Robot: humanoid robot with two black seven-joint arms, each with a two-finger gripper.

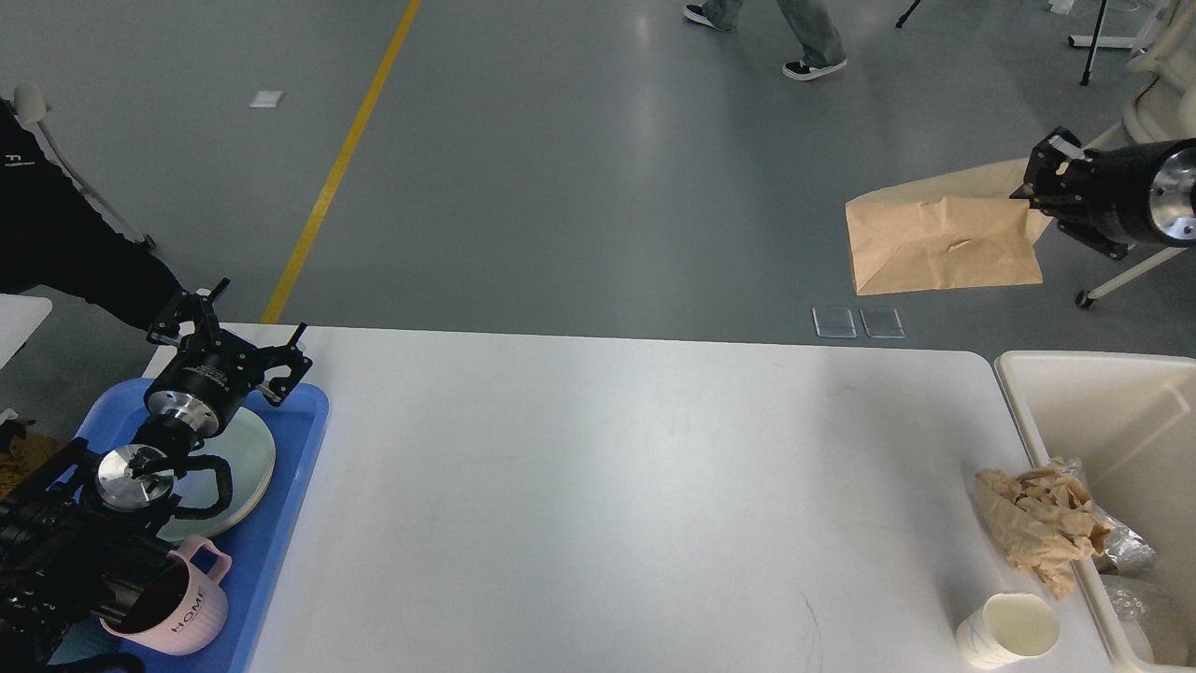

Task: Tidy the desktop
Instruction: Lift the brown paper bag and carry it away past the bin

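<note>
- White and matte, the desk (607, 486) fills the lower middle of my head view; its long axis runs left to right across the frame, the far edge lying level and the rounded far corners showing at both ends.
- Beige plastic bin (1093, 411) stands just beside the desk's right end, its rim level with the top.
- Blue tray (299, 467) sits at the left end of the desk, its long side running away from me, tilted a little to the right.
- Brown paper bag (944, 245) hangs in the air, well above and beyond the desk's far right corner, with the grey floor behind it; its long side is roughly level.
- My right pincer (1042, 168) is clamped on the bag's upper right corner, fingers pointing left.
- My left pincer (234, 322) hovers over the far end of the tray with its fingers spread apart, pointing away from me and holding nothing.
- Pale green plate (248, 458) lies flat in the tray, partly hidden by my left arm.
- Crumpled brown paper (1032, 523) lies at the desk's right edge, touching the bin rim.
- Pink mug (182, 608) marked HOME stands in the near end of the tray, handle up toward the plate.
- White paper cup (1007, 629) stands upright near the right front corner, near the crumpled paper.
</note>
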